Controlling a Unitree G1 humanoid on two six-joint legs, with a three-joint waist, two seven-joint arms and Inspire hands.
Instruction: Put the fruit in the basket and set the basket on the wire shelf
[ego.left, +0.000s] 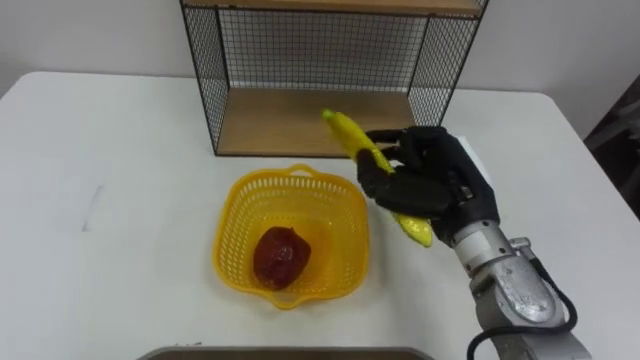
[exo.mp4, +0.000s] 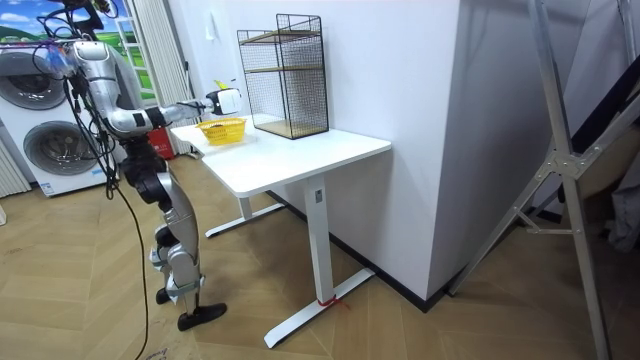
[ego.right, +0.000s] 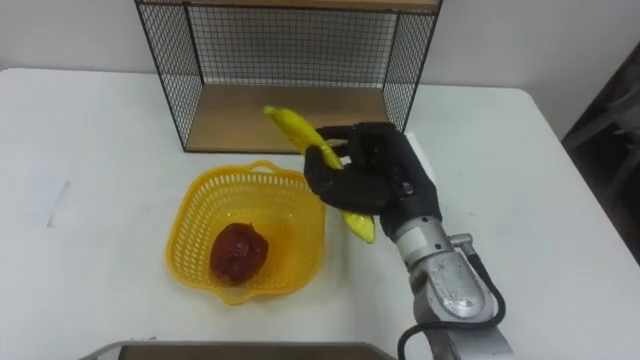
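Over the white table (ego.left: 120, 180), the right hand (ego.left: 430, 185) grips a banana (ego.left: 352, 135) beside the yellow basket (ego.left: 235, 235).

The right robot hand (ego.left: 430, 185) is matte black with segmented fingers, set on a silver-grey metal wrist and forearm with round caps, a black cable looping alongside, while the legs are grey with black feet.
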